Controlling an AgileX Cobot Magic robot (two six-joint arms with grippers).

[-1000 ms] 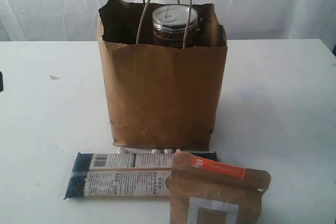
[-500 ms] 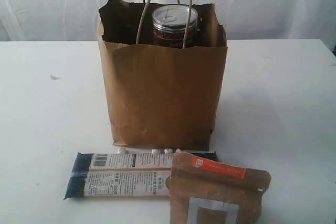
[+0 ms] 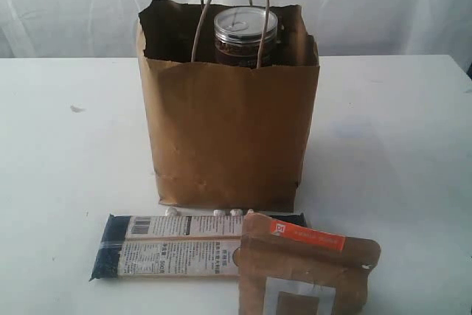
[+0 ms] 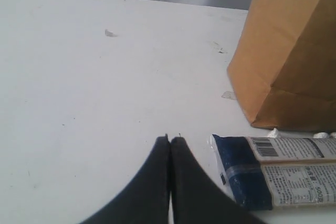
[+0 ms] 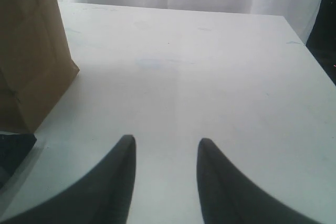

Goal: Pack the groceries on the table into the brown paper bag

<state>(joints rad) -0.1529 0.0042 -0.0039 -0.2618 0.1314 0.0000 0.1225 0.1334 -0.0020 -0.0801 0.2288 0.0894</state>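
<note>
Nothing on the table has moved; the ragged-topped brown paper bag (image 3: 228, 138) holds a dark can (image 3: 245, 35).

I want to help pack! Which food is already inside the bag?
The dark can with the silver lid; the blue packet and brown pouch sit on the table.
</note>
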